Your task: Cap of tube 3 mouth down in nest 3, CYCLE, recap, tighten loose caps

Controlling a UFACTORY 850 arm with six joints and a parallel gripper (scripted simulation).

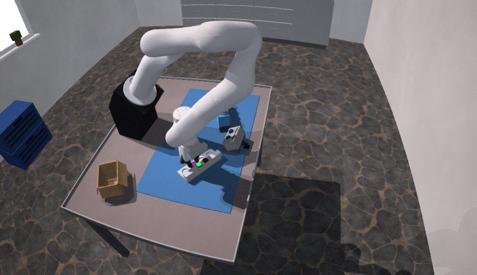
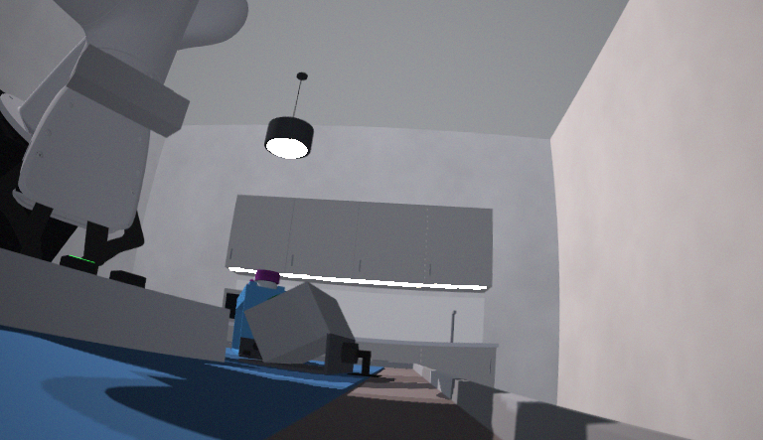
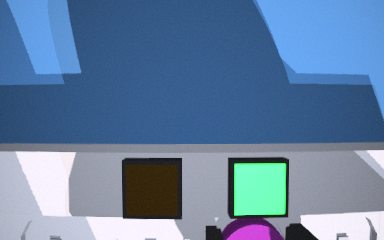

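Observation:
The magenta cap [image 1: 194,163] [image 3: 252,231] sits in its nest in the white cap tray [image 1: 217,154] [image 2: 168,314] [image 3: 205,200]. My gripper [image 1: 192,162] [image 3: 253,234] is down at the tray, shut on this cap, with a dark fingertip against each side. The green lamp [image 1: 199,164] [image 3: 260,189] is lit and the amber lamp [image 1: 205,159] [image 3: 151,190] is dark. The blue decapping station [image 1: 223,121] [image 2: 241,314] shows one capped tube with a magenta cap [image 2: 267,276]; the arm hides most of it. The blue CYCLE key [image 1: 230,131] and green READY key [image 1: 228,136] are on the grey housing [image 1: 234,144] [image 2: 298,323].
The housing stands between the tray and the table's far long edge, beside the station. All three stand on the blue mat [image 1: 197,194]. An open cardboard box [image 1: 119,184] stands on the table off the mat. The arm reaches over the mat from its black base [image 1: 131,121].

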